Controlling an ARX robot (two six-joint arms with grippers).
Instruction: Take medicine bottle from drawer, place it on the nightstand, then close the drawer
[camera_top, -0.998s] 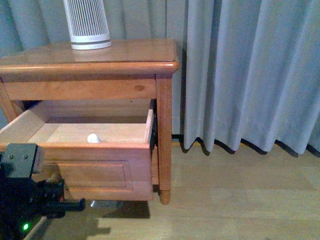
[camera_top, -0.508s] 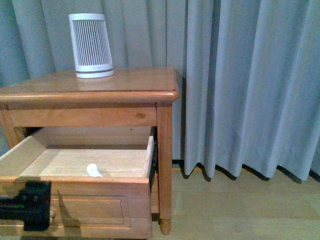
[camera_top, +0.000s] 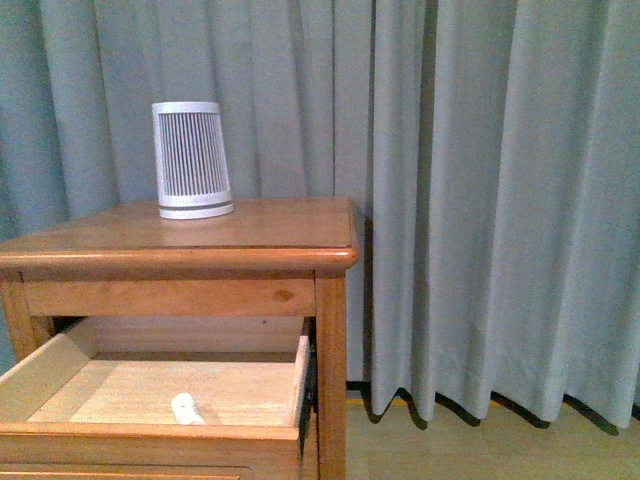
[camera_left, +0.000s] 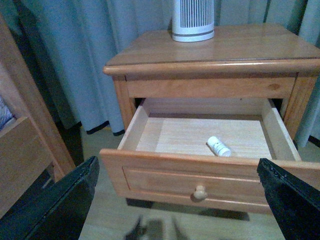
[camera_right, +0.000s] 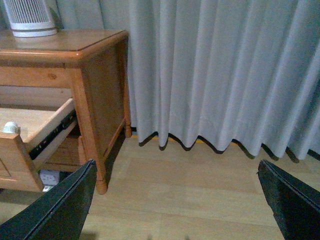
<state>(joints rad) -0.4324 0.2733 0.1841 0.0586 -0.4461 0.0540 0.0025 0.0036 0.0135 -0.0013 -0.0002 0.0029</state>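
The orange-brown nightstand (camera_top: 270, 235) (camera_left: 250, 47) (camera_right: 75, 45) has its upper drawer (camera_top: 150, 440) (camera_left: 165, 172) (camera_right: 15, 155) pulled out. A tiny white medicine bottle (camera_top: 186, 408) (camera_left: 219, 146) lies on its side on the drawer's pale floor, near the front right; only its cap (camera_right: 10, 127) peeks over the rim in the right wrist view. My left gripper (camera_left: 182, 200) stands open in front of the drawer's round knob (camera_left: 200, 192), holding nothing. Off to the nightstand's right, my right gripper (camera_right: 180, 200) hangs open over bare floor. Neither arm appears in the front view.
A tall white ribbed device (camera_top: 190, 160) (camera_left: 193, 20) stands at the back left of the nightstand top. Grey curtains (camera_top: 480, 200) hang behind and to the right. A wooden bed frame (camera_left: 25, 135) stands to the left of the nightstand. Wood floor (camera_right: 175, 190) lies right of it.
The front view has tilted upward, so the nightstand sits lower in frame. The dark left arm seen at the lower left has dropped out of that view.
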